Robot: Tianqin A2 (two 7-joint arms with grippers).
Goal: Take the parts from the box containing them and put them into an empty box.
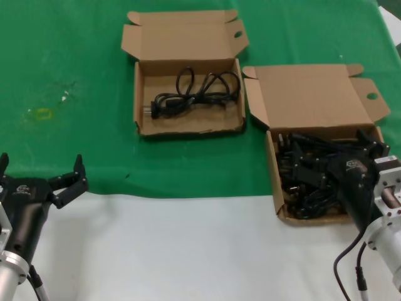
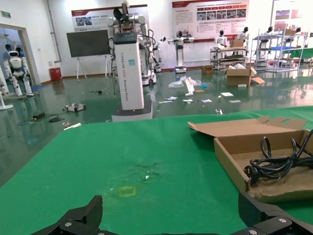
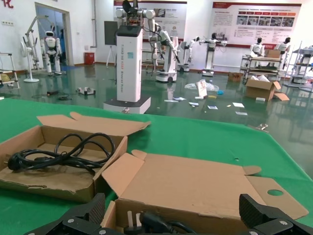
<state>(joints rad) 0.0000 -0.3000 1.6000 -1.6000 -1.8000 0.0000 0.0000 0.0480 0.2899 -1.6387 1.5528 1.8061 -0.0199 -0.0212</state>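
Your right gripper (image 1: 313,179), spread open over the larger box (image 1: 274,160), hides much of its power cables (image 1: 299,164); left of it, one cable (image 1: 194,94) lies crosswise in the smaller box (image 1: 188,128). Left gripper (image 1: 69,182) gapes empty.

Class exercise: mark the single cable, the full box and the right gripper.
Single cable (image 1: 194,94), head view, middle of its coil.
Full box (image 1: 313,94), head view, inside of its open lid.
Right gripper (image 1: 316,172), head view, between its fingertips.
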